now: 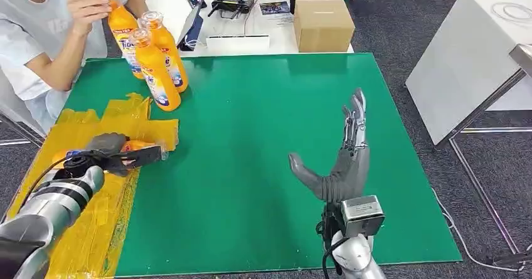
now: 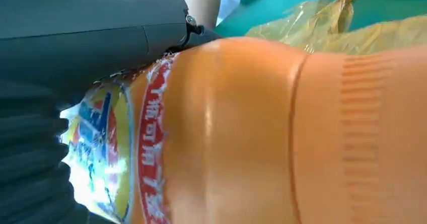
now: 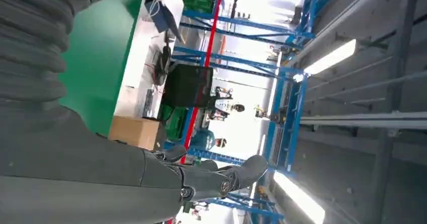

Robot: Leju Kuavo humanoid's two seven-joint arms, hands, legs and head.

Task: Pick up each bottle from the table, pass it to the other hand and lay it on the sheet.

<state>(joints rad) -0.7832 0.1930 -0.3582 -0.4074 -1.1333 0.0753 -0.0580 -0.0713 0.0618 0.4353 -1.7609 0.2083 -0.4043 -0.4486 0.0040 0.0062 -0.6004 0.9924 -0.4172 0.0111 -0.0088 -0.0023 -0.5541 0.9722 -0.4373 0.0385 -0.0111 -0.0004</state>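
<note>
Bottle (image 1: 135, 146) number one is lying sideways in the left hand (image 1: 116, 153), right over the yellow sheet (image 1: 94, 185) at the near left of the green counter (image 1: 251, 135) — the grip is wrapping its orange body, so the lay-down looks to be nearing its finish. The right hand (image 1: 342, 153) is hovering mid-counter, fingers spread, holding nothing. Three bottles (image 1: 157, 66) are standing at the far left, a person's hand (image 1: 88, 6) touching one. My read: one nearly placed, three waiting.
</note>
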